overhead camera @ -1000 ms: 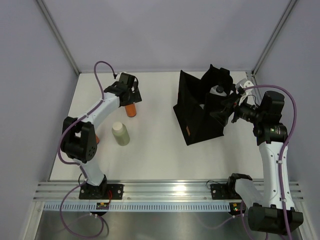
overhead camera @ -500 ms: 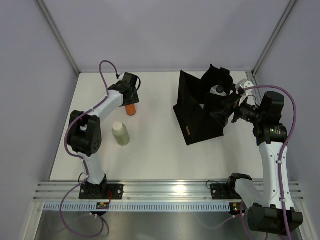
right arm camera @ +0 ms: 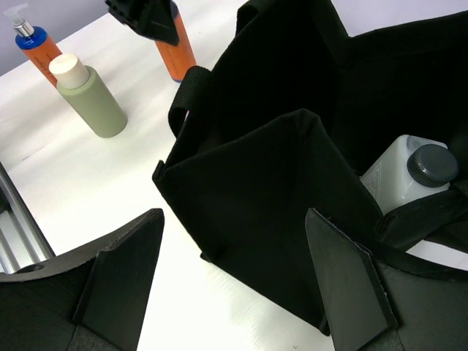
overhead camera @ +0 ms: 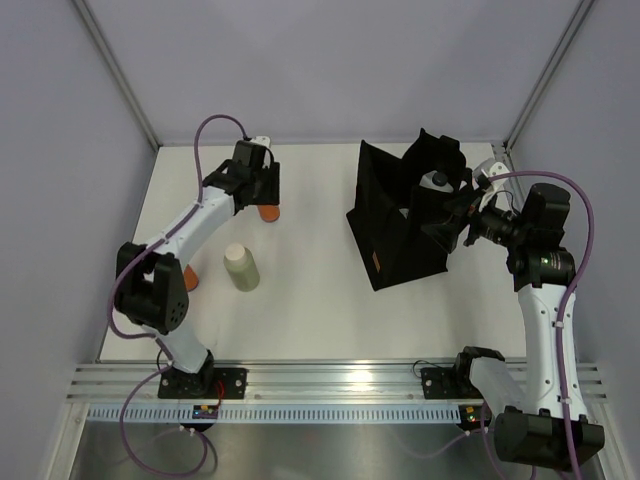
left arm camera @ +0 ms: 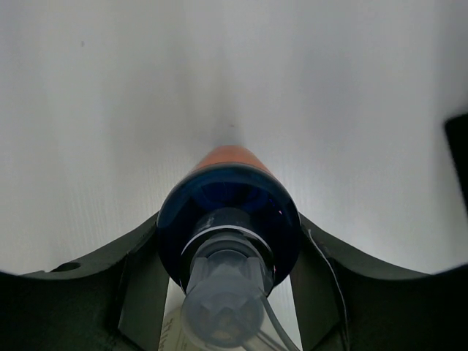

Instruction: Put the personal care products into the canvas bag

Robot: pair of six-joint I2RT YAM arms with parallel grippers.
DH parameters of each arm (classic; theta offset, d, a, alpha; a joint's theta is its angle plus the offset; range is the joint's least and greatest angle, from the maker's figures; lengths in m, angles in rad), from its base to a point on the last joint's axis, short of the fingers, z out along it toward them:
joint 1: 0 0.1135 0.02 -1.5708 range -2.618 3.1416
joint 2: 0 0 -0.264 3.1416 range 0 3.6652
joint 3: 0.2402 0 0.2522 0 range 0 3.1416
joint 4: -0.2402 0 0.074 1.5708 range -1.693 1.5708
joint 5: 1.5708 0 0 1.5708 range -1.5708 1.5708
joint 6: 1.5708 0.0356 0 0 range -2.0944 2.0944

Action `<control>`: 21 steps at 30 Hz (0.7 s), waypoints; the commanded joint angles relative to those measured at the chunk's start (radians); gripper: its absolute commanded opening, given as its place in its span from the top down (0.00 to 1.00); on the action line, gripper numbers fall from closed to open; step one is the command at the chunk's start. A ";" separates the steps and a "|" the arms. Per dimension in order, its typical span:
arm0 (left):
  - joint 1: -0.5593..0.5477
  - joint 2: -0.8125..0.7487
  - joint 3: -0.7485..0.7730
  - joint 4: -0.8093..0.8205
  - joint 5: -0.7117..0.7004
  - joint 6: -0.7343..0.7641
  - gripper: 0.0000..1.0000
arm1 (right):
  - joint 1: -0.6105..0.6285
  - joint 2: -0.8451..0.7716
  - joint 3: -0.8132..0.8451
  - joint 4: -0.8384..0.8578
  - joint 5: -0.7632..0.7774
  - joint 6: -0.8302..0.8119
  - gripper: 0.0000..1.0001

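Note:
In the left wrist view my left gripper (left arm camera: pixel 228 245) is shut on an orange bottle (left arm camera: pixel 228 157) at its blue cap, with a clear pump on top. From above, that bottle (overhead camera: pixel 268 212) shows under the left gripper (overhead camera: pixel 262 198) at the back left. An olive-green bottle (overhead camera: pixel 240 267) lies nearer. A second orange bottle (overhead camera: pixel 190 279) peeks out beside the left arm. The black canvas bag (overhead camera: pixel 395 230) stands open on the right and holds a white bottle with a black cap (right arm camera: pixel 409 174). My right gripper (right arm camera: pixel 234 281) is open around the bag's near corner (right arm camera: pixel 270 183), touching nothing.
Grey walls with metal posts (overhead camera: pixel 115 75) close the table's back and sides. A metal rail (overhead camera: pixel 330 380) runs along the near edge by the arm bases. One bag handle (right arm camera: pixel 186 95) loops up on the side toward the left arm.
My left gripper has gone from open to shut on the orange bottle, and the bottle has shifted slightly toward the back. The right arm and the bag have not moved.

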 commanded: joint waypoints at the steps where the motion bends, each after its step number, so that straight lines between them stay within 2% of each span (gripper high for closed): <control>1: -0.043 -0.213 0.056 0.203 0.174 0.156 1.00 | -0.015 -0.020 -0.002 0.040 -0.009 -0.009 0.13; 2: -0.063 -0.234 0.065 0.223 0.225 0.166 1.00 | -0.019 -0.021 0.000 0.041 -0.008 -0.007 0.13; 6: -0.140 -0.315 0.133 0.266 0.290 0.177 1.00 | -0.038 -0.026 -0.002 0.050 0.021 0.008 0.13; 9: -0.215 -0.311 0.208 0.300 0.342 0.153 1.00 | -0.058 -0.032 -0.003 0.069 0.052 0.037 0.13; 17: -0.385 -0.144 0.470 0.384 0.398 0.064 1.00 | -0.133 -0.064 -0.019 0.126 0.121 0.115 0.13; 21: -0.424 -0.038 0.589 0.363 0.401 0.053 1.00 | -0.151 -0.067 -0.022 0.133 0.130 0.123 0.13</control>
